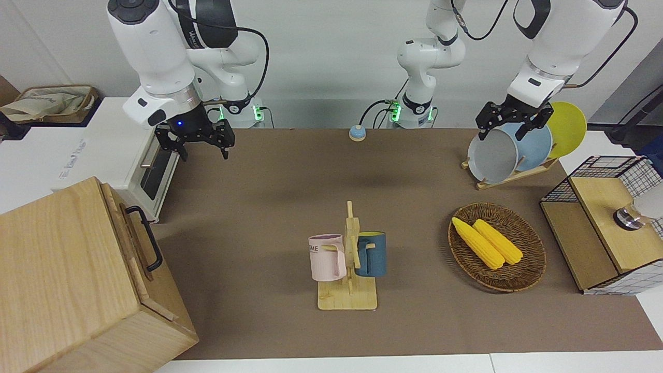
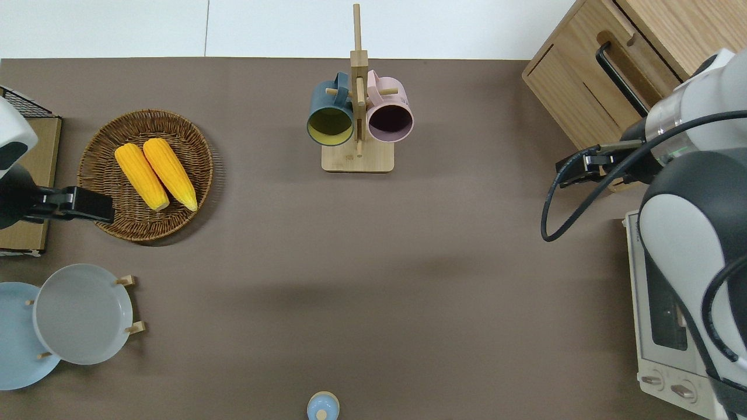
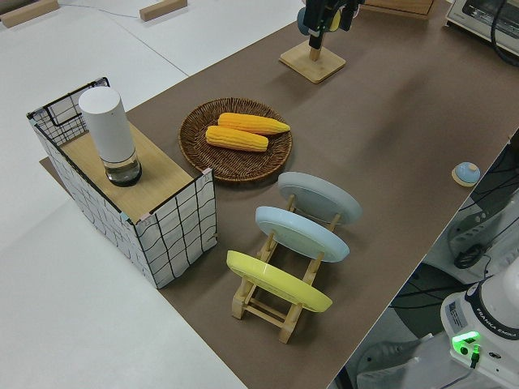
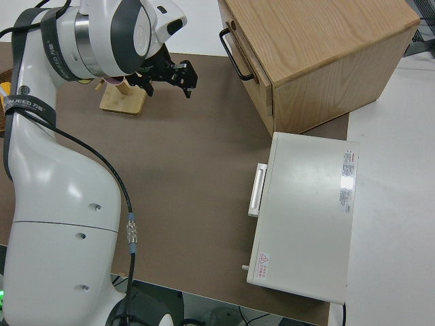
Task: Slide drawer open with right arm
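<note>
The light-wood drawer with its black bar handle sits pushed into the pale wooden cabinet at the right arm's end of the table. It also shows in the overhead view and the right side view. My right gripper is open and empty, up in the air. In the overhead view it is over the brown mat just off the cabinet's corner nearer the robots, apart from the handle. The left arm, with its gripper open, is parked.
A white toaster oven stands beside the cabinet, nearer to the robots. A mug tree with two mugs stands mid-table. A corn basket, a plate rack and a wire-mesh box are at the left arm's end.
</note>
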